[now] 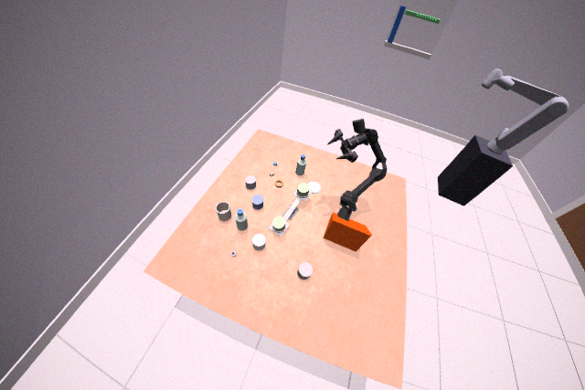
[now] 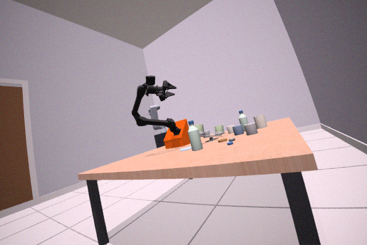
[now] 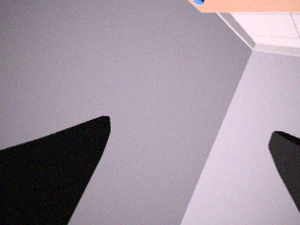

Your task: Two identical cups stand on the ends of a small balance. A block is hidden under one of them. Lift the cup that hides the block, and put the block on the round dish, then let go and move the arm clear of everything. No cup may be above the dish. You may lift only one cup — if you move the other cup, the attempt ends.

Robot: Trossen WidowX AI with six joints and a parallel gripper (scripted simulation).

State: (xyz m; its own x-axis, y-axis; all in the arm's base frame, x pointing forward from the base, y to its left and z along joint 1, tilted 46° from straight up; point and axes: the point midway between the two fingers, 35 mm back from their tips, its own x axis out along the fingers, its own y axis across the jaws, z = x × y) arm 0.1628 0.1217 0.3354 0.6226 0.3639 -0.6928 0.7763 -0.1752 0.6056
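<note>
Two light green cups stand on the ends of the balance [image 1: 292, 207]. One cup [image 1: 303, 190] [image 2: 199, 127] is beside the pale round dish [image 1: 314, 186] [image 2: 185, 149]; the other cup [image 1: 279, 224] [image 2: 219, 128] is at the far end from the dish. No cup is above the dish, and nothing shows on it. The block is not visible. Which end of the balance sits lower is too small to tell. My gripper [image 1: 333, 151] [image 2: 175, 90] [image 3: 187, 130] is open and empty, high above the table and well away from both cups.
A bottle [image 1: 301, 167] [image 2: 195, 139] stands near the dish, another bottle [image 1: 241, 221] [image 2: 242, 120] beyond the balance. A blue cup [image 1: 257, 202] [image 2: 238, 129], a white cup [image 1: 259, 241], a grey open cup [image 1: 223, 211] and an orange ring [image 1: 279, 184] [image 2: 222, 140] lie around. An orange box [image 1: 346, 235] is at the arm's base.
</note>
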